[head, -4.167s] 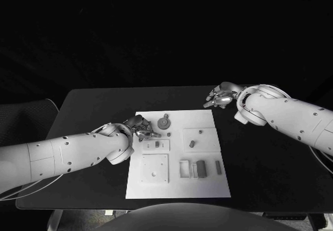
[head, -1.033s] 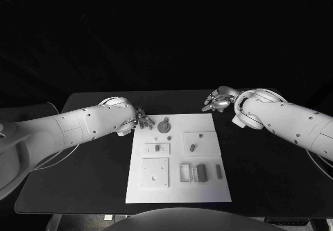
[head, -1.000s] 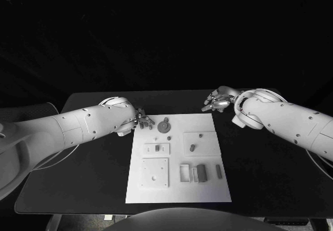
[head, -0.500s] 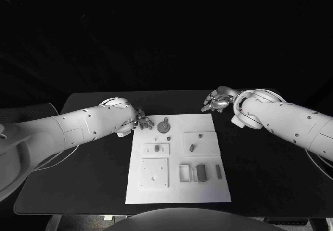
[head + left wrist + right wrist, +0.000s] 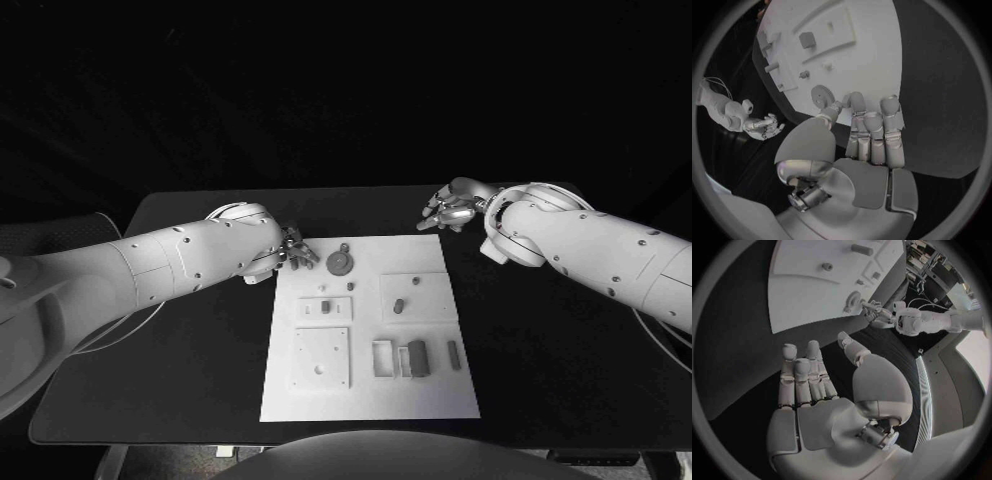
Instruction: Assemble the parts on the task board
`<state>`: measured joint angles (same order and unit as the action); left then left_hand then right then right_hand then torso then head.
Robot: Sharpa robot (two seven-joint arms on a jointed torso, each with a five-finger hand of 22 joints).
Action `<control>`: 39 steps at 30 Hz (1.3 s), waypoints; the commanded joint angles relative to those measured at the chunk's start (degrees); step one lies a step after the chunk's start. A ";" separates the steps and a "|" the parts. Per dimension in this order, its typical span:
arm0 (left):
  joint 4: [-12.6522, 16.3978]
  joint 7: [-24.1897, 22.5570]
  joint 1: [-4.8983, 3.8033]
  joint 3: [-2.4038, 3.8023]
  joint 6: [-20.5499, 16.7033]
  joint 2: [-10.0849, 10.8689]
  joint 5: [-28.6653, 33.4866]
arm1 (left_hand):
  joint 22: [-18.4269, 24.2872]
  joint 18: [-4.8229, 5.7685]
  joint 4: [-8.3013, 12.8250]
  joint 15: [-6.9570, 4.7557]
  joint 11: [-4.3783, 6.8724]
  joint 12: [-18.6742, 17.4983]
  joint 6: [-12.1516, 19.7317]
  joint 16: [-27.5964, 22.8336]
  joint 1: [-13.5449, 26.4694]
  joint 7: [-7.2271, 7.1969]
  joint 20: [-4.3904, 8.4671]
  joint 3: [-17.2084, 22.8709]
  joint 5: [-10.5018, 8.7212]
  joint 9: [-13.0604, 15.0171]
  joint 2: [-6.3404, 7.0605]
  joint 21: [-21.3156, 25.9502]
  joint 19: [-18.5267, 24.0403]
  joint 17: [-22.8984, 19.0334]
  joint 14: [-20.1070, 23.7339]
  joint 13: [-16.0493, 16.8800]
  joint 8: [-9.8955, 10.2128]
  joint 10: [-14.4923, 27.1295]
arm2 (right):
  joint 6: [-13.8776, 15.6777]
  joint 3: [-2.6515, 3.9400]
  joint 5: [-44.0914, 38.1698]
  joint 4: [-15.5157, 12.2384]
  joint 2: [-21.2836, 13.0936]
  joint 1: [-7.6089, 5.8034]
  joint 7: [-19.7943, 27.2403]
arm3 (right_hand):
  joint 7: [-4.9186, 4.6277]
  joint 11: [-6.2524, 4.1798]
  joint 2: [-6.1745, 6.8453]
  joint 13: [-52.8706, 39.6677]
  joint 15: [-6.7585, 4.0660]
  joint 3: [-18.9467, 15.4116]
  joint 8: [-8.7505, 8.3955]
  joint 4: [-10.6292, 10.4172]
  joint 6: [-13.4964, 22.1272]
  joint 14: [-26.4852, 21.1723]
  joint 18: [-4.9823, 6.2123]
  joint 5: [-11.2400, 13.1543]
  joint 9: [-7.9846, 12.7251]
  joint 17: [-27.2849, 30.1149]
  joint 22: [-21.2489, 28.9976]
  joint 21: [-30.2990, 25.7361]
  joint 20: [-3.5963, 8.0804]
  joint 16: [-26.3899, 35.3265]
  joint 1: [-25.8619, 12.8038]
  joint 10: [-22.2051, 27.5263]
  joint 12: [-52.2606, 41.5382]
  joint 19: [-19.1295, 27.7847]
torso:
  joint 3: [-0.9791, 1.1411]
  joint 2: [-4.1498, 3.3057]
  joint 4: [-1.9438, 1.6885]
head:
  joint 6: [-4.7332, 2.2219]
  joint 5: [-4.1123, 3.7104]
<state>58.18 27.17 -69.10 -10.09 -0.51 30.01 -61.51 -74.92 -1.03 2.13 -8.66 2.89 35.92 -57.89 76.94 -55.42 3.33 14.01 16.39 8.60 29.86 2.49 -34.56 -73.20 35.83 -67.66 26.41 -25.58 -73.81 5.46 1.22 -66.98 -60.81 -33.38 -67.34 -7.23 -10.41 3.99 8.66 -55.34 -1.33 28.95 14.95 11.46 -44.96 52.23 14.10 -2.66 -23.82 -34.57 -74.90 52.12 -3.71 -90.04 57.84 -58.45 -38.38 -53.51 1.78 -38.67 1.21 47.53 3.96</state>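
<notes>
A black table (image 5: 188, 330) is carrying the white task board (image 5: 372, 390), which is lying lengthwise at its middle, with darkness surrounding the table on every side.

The left hand (image 5: 293, 249) is hovering at the board's far left corner, just beside the round toothed gear (image 5: 339, 262). In the left wrist view that hand (image 5: 861, 145) is showing its fingers side by side and lightly bent, with nothing in them and the thumb reaching toward the gear (image 5: 821, 93).

The right hand (image 5: 451, 207) is sitting over bare black tabletop just off the board's far right corner. In the right wrist view this hand (image 5: 826, 390) is released too, with its fingers extended together and grasping nothing.

The grey parts are lying scattered on the board: a small block (image 5: 327, 306) on a raised oblong plate, a peg (image 5: 397, 301) on the neighbouring plate, and a dark rectangular block (image 5: 417, 356) standing beside a white frame (image 5: 384, 358) nearer the robot.
</notes>
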 commanded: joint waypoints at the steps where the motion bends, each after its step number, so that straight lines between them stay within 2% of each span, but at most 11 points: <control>1: 0.02 -0.55 0.10 0.01 0.77 -0.20 0.18 | -1.20 -3.05 0.72 0.02 -0.45 -0.25 -0.03 0.27 -0.66 0.52 0.02 0.05 0.49 0.10 -0.19 -0.31 0.33 0.07 0.12 0.12 0.36 0.05 | -0.79 0.02 -0.13 0.02 0.07 0.03 0.33 | -0.31 0.29 -0.06 0.08 -0.38 -0.14 -0.34 -0.35 -0.01 0.08 0.90 -0.25 0.06 0.09 -0.85 -0.20 0.09 -0.09 -0.54 0.16 -0.18 0.40 | -0.02 -0.01 0.01 | 0.03 -0.02; 9: 0.11 -0.77 0.12 0.01 0.25 -0.12 0.28 | -1.19 -2.98 3.58 0.03 -0.45 -0.41 -0.16 0.32 -1.52 0.52 -0.01 1.27 1.40 0.24 -1.71 -0.47 0.32 0.07 0.07 0.52 0.38 -0.09 | -0.80 0.02 -0.13 0.05 0.11 0.04 0.36 | -0.31 0.29 -0.06 0.08 -0.38 -0.15 -0.34 -0.35 -0.01 0.08 0.90 -0.25 0.06 0.10 -0.85 -0.20 0.09 -0.09 -0.55 0.16 -0.19 0.40 | -0.03 0.00 0.00 | 0.07 -0.01; 10: 0.13 -0.79 0.12 0.01 0.19 -0.07 0.60 | -1.03 -2.81 2.58 0.04 -0.54 -0.60 -0.44 0.25 -2.20 0.47 -0.14 6.96 -1.79 0.23 0.04 -0.41 0.00 -0.03 -0.12 0.67 0.44 -0.31 | -0.80 0.02 -0.13 0.07 0.10 0.04 0.36 | -0.31 0.29 -0.06 0.08 -0.38 -0.15 -0.34 -0.35 -0.01 0.08 0.90 -0.25 0.06 0.10 -0.85 -0.20 0.09 -0.09 -0.55 0.17 -0.19 0.40 | -0.02 0.00 0.00 | 0.07 -0.01; 14: 0.32 -0.64 0.12 0.01 -0.20 0.13 2.03 | -1.25 -2.73 5.54 0.04 -0.44 -0.62 -0.77 0.47 -3.01 0.49 -0.08 10.37 -0.18 0.49 -0.04 -0.87 -0.25 0.05 -0.33 1.06 0.21 -0.61 | -0.80 0.02 -0.13 0.09 0.06 0.04 0.35 | -0.31 0.29 -0.06 0.08 -0.38 -0.15 -0.34 -0.36 0.00 0.08 0.90 -0.25 0.06 0.10 -0.85 -0.20 0.09 -0.10 -0.56 0.17 -0.19 0.40 | -0.02 -0.01 0.00 | 0.18 -0.02; 16: 0.38 -0.15 0.12 0.01 -1.00 0.22 3.31 | -1.26 -2.60 7.45 -0.01 -0.29 -0.54 -1.07 0.59 -3.38 0.41 -0.11 11.79 1.96 0.74 -0.34 -1.12 -0.39 0.09 -0.45 1.29 -0.07 -0.87 | -0.80 0.02 -0.13 0.08 0.03 0.04 0.34 | -0.31 0.29 -0.06 0.08 -0.38 -0.15 -0.34 -0.36 0.00 0.08 0.90 -0.25 0.06 0.10 -0.85 -0.20 0.08 -0.10 -0.56 0.17 -0.19 0.40 | -0.01 0.01 0.00 | 0.18 -0.02; 18: 0.47 0.10 0.11 0.02 -1.47 0.42 5.51 | -1.26 -2.53 9.78 -0.15 -0.14 -0.38 -1.50 0.79 -3.95 0.22 -0.04 13.48 6.00 1.10 -0.94 -1.43 -0.66 0.18 -0.69 1.56 -0.52 -1.30 | -0.78 0.02 -0.13 0.07 0.01 0.04 0.34 | -0.31 0.29 -0.06 0.08 -0.38 -0.16 -0.34 -0.36 0.00 0.08 0.90 -0.25 0.06 0.10 -0.85 -0.20 0.08 -0.10 -0.56 0.17 -0.19 0.40 | -0.01 0.01 -0.01 | 0.18 -0.03; 22: 0.89 0.24 0.11 0.03 -2.48 0.64 6.52 | -1.19 -2.32 12.44 -0.45 0.15 -0.01 -2.28 1.34 -3.29 -0.16 0.10 15.59 7.93 2.21 -1.21 -1.82 -1.12 0.57 -1.13 2.13 -1.56 -2.08 | -0.77 0.02 -0.13 0.08 -0.01 0.05 0.32 | -0.31 0.29 -0.06 0.09 -0.38 -0.16 -0.34 -0.37 0.00 0.08 0.90 -0.25 0.06 0.10 -0.85 -0.20 0.08 -0.10 -0.57 0.17 -0.19 0.40 | 0.00 0.00 -0.01 | 0.22 -0.02; 24: 1.13 0.34 0.11 0.03 -3.09 0.72 7.15 | -1.21 -2.27 12.93 -0.53 0.24 0.14 -2.42 1.52 -3.05 -0.26 0.16 16.06 8.54 2.54 -1.08 -1.99 -1.31 0.73 -1.21 2.32 -1.78 -2.26 | -0.75 0.02 -0.13 0.07 -0.01 0.05 0.33 | -0.31 0.29 -0.06 0.09 -0.38 -0.16 -0.34 -0.37 0.00 0.08 0.90 -0.25 0.06 0.10 -0.85 -0.20 0.08 -0.10 -0.57 0.17 -0.19 0.40 | -0.01 0.01 -0.01 | 0.23 -0.03; 30: 3.04 0.98 0.11 0.03 -6.15 1.63 7.67 | -1.27 -2.15 13.72 -1.05 0.79 1.36 -3.36 2.39 -2.07 -0.82 0.51 17.22 13.15 3.76 -0.44 -2.97 -2.32 1.44 -1.95 3.34 -2.74 -3.20 | -0.75 0.02 -0.13 0.05 -0.05 0.06 0.34 | -0.31 0.29 -0.05 0.09 -0.38 -0.17 -0.34 -0.38 0.00 0.08 0.90 -0.25 0.07 0.10 -0.85 -0.20 0.08 -0.10 -0.58 0.17 -0.20 0.40 | 0.01 0.01 -0.01 | 0.24 0.04; 33: 4.77 1.75 0.10 0.04 -7.63 2.85 8.32 | -1.29 -1.99 13.75 -1.42 1.21 2.17 -4.05 2.93 -1.63 -1.23 0.60 17.47 15.95 4.47 0.00 -3.71 -3.06 1.94 -2.55 3.87 -3.62 -3.80 | -0.75 0.02 -0.13 0.02 -0.12 0.06 0.33 | -0.31 0.29 -0.05 0.09 -0.38 -0.17 -0.34 -0.38 0.01 0.08 0.90 -0.25 0.07 0.10 -0.85 -0.20 0.08 -0.10 -0.58 0.18 -0.20 0.40 | 0.01 0.02 0.00 | 0.22 0.07; 39: 9.21 3.15 0.08 0.01 -10.05 5.90 10.47 | -1.30 -1.75 13.84 -1.91 1.69 3.30 -4.39 3.64 -1.09 -1.76 0.62 17.68 19.12 5.06 0.46 -4.83 -3.87 2.85 -3.19 4.43 -5.29 -4.38 | -0.73 0.02 -0.13 -0.10 -0.34 0.06 0.28 | -0.31 0.29 -0.04 0.09 -0.38 -0.18 -0.34 -0.38 0.01 0.08 0.90 -0.25 0.07 0.10 -0.85 -0.21 0.08 -0.10 -0.59 0.18 -0.20 0.40 | 0.08 0.07 -0.06 | 0.26 0.14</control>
<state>66.40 28.89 -68.99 -10.08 -7.09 35.63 -53.63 -74.93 -1.03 9.05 -8.90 4.53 39.08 -61.95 80.33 -56.97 1.64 14.07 26.96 26.83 30.40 3.03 -39.08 -76.14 38.59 -69.13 30.78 -28.25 -77.70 5.42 1.22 -66.98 -60.79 -33.68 -67.31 -7.23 -10.28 3.99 8.66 -55.29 -1.26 28.79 14.95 11.30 -44.81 52.40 14.50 -2.66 -23.83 -34.52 -74.90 52.12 -3.71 -90.04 57.84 -58.45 -38.38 -53.51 1.81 -38.63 1.17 47.74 4.06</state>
